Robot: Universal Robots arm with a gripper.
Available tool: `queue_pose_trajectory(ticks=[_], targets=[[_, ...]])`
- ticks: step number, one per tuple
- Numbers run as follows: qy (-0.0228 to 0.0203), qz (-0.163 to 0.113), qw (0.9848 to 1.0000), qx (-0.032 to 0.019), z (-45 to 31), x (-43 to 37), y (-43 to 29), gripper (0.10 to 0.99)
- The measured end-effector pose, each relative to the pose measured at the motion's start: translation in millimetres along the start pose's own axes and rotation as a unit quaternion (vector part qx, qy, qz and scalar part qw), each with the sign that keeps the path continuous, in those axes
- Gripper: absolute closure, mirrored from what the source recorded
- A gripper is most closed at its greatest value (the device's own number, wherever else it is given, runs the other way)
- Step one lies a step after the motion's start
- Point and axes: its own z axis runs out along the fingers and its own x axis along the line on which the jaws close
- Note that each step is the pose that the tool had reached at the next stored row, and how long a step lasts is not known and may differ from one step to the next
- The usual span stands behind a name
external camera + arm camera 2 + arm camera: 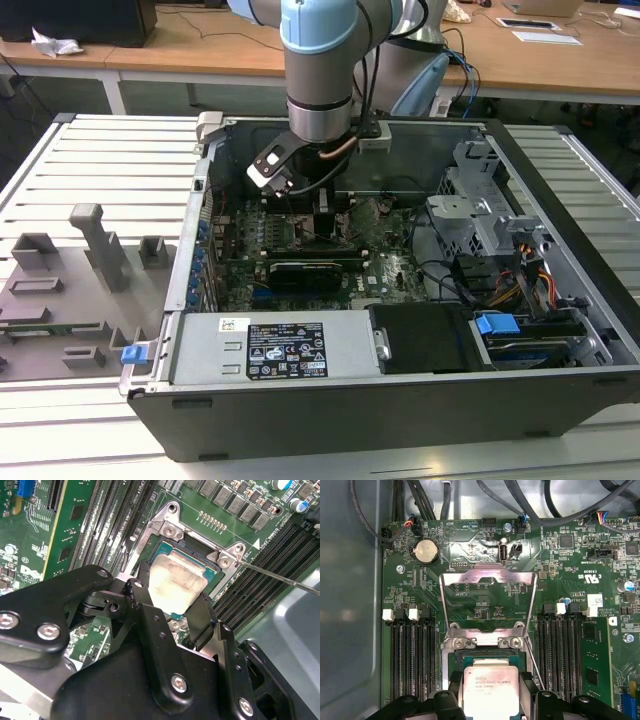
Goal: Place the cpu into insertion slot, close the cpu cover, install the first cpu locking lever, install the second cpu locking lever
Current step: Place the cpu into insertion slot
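Gripper (325,205) inside case (400,410), over far part of motherboard (390,270). Fingers (455,687) clamped on cpu (490,690), one on each side. Cpu directly over slot (485,656), slightly tilted in second wrist view; whether seated, cannot tell. Cover (490,573) swung open, off slot. Lever (280,577) unlatched, angled away from slot.
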Motion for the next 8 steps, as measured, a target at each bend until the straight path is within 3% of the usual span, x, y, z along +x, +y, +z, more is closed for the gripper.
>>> queue_pose_trajectory(ticks=[8], targets=[[-0.0007, 0.000, 1.0000, 0.0000, 3.3, 1.9, -0.2, 0.553]])
